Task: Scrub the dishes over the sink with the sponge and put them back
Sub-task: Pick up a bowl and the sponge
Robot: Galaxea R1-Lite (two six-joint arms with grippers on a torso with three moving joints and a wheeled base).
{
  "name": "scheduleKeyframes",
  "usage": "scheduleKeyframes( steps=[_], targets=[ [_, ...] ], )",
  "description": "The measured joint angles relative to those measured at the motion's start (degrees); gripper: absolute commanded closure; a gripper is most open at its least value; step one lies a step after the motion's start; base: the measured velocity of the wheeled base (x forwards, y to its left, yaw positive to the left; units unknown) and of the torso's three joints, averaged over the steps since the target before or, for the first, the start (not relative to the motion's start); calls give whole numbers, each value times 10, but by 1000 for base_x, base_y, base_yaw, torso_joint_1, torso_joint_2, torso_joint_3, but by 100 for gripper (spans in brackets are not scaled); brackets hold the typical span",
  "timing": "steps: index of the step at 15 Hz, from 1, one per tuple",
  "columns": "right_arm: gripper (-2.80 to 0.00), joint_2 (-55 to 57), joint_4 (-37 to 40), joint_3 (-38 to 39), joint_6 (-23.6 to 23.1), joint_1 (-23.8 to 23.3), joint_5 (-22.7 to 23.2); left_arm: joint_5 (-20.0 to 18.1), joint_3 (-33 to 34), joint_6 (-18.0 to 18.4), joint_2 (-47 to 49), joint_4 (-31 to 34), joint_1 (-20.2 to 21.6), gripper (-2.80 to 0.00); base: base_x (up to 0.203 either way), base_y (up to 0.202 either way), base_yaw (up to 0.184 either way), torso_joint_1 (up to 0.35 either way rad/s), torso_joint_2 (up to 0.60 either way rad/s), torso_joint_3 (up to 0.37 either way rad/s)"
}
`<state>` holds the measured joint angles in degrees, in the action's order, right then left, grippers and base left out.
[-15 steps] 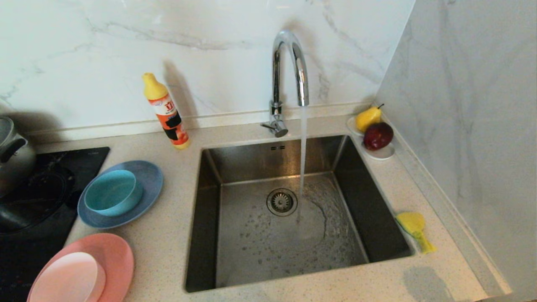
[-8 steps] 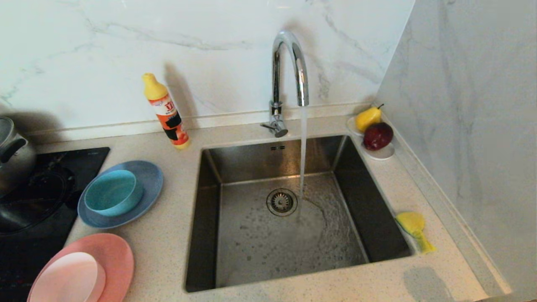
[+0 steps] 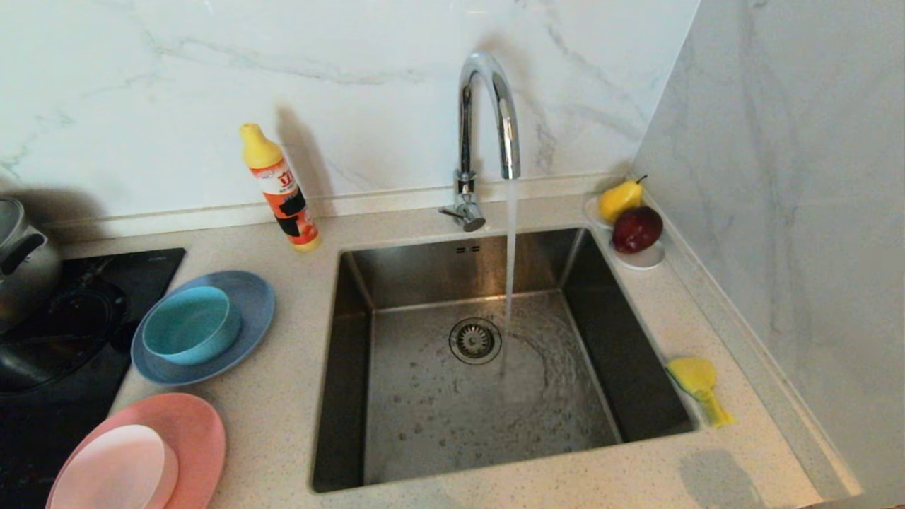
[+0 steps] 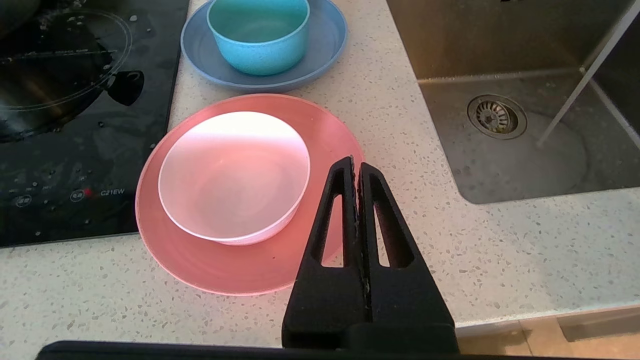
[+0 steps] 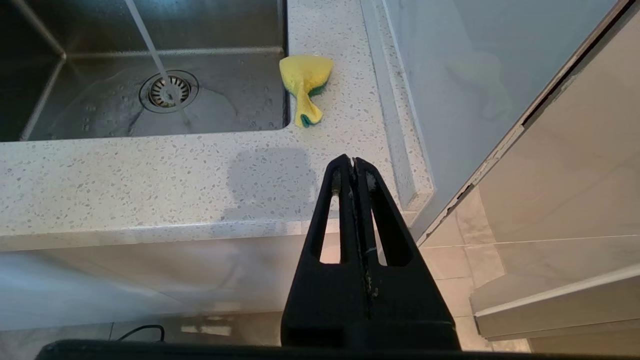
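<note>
The teal bowl (image 3: 187,324) sits in the blue plate (image 3: 251,322) left of the sink (image 3: 353,367). Nearer the front edge, the pale pink bowl (image 3: 109,470) rests in the pink plate (image 3: 194,431). The yellow sponge (image 3: 696,385), crumpled with a green face, lies on the counter at the sink's right rim. Neither arm shows in the head view. My left gripper (image 4: 355,161) is shut and empty, hovering by the pink plate's (image 4: 200,265) near right edge. My right gripper (image 5: 353,161) is shut and empty, above the counter's front edge, short of the sponge (image 5: 304,80).
Water runs from the chrome faucet (image 3: 488,127) onto the sink floor beside the drain strainer (image 3: 474,340). An orange detergent bottle (image 3: 279,187) stands at the back. A steel pot (image 3: 21,261) sits on the black cooktop (image 3: 63,353). A small dish with pear and red fruit (image 3: 633,219) occupies the right corner.
Nothing on the counter has moved in the head view; only the running water ripples differently.
</note>
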<state>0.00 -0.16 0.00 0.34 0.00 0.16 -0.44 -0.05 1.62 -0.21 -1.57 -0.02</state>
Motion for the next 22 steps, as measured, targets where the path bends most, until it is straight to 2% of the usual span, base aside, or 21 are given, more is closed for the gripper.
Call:
scheduleKeyframes(
  steps=[13,18,22],
  targets=[
    [0,0,0,0,-1,0,-1,0,0,-1,0,0,0,0,0,0,0,0,0,0],
    [0,0,4,-1,-26,0,1,0,0,0,0,0,0,0,0,0,0,0,0,0],
    [0,1,28,-49,-28,0,5,0,0,0,0,0,0,0,0,0,0,0,0,0]
  ],
)
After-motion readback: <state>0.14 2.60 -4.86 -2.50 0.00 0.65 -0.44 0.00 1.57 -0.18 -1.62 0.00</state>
